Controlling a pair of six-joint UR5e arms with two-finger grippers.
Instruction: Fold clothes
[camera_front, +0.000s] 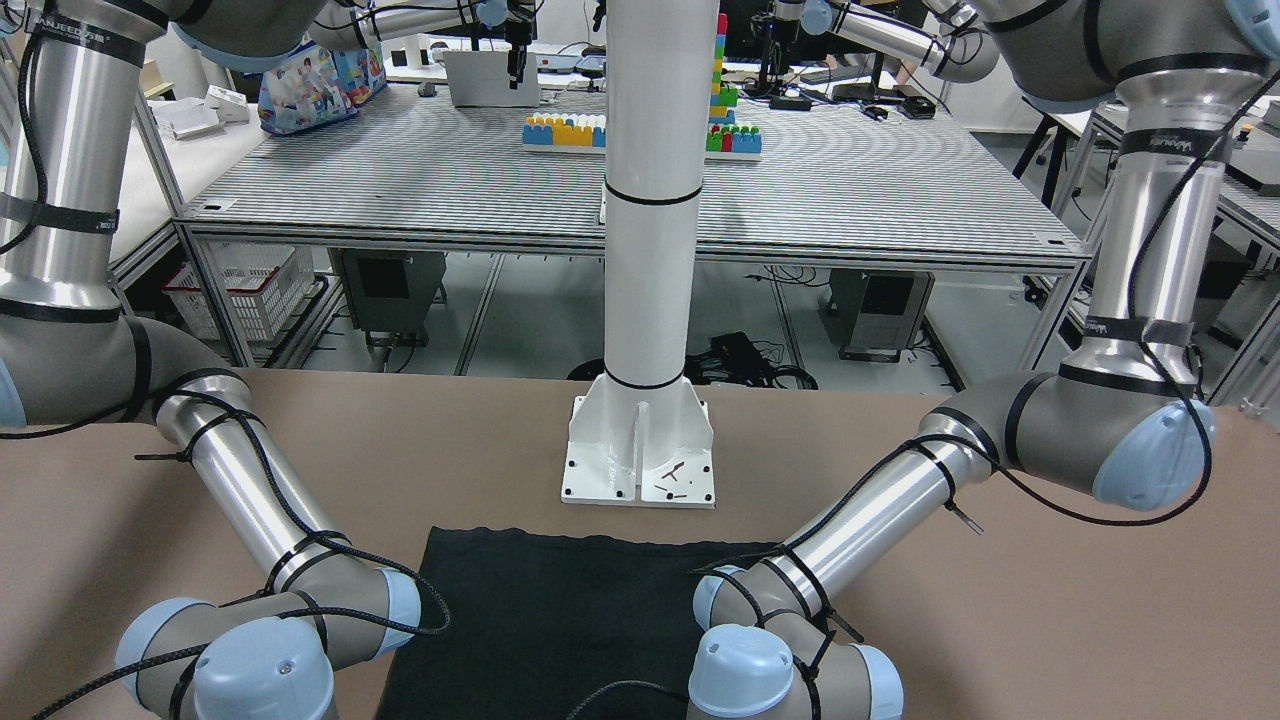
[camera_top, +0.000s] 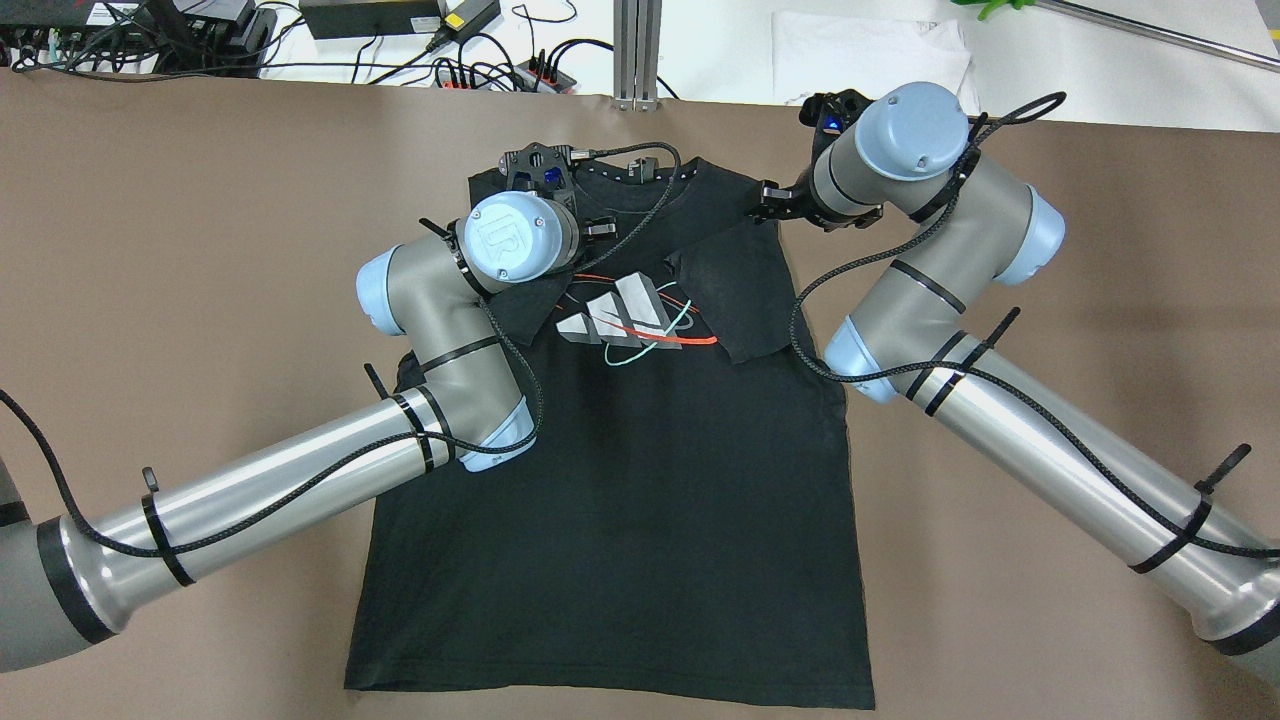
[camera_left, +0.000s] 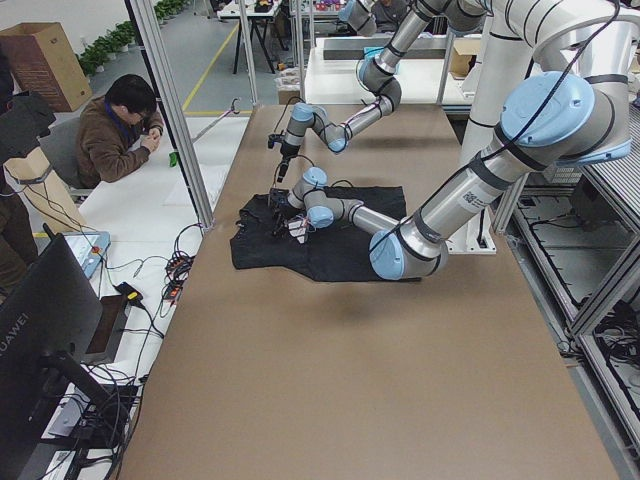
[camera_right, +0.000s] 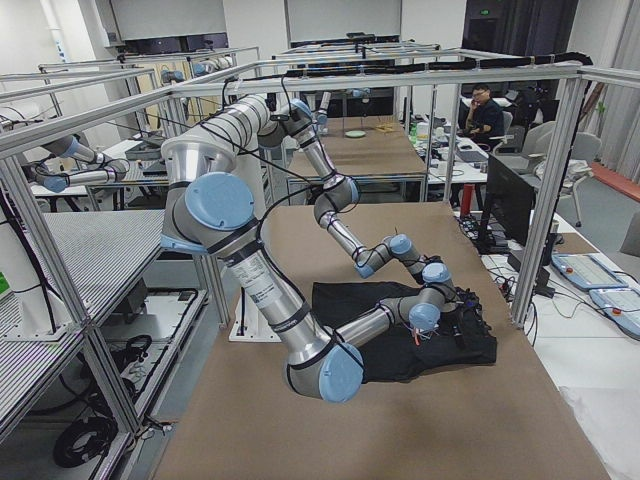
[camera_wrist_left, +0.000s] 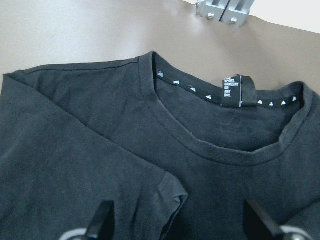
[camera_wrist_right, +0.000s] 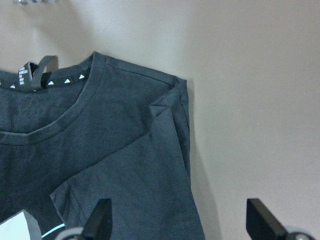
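A black T-shirt (camera_top: 620, 480) lies flat on the brown table, collar at the far edge. It has a white striped logo (camera_top: 625, 320) with red and teal lines on the chest. Both short sleeves are folded in over the chest, one (camera_top: 530, 305) under my left wrist and one (camera_top: 735, 290) on the right. My left gripper (camera_top: 545, 175) hovers over the collar; in the left wrist view (camera_wrist_left: 177, 225) it is open and empty above the folded sleeve (camera_wrist_left: 100, 165). My right gripper (camera_top: 785, 200) is at the right shoulder; in its wrist view (camera_wrist_right: 180, 222) it is open and empty over the shirt (camera_wrist_right: 100, 125).
The white pillar base (camera_front: 640, 455) stands at the shirt's hem end. Beyond the collar end are an aluminium post (camera_top: 640, 50), cables and power strips (camera_top: 400, 30) and a white sheet (camera_top: 870, 55). An operator (camera_left: 115, 130) sits past that edge.
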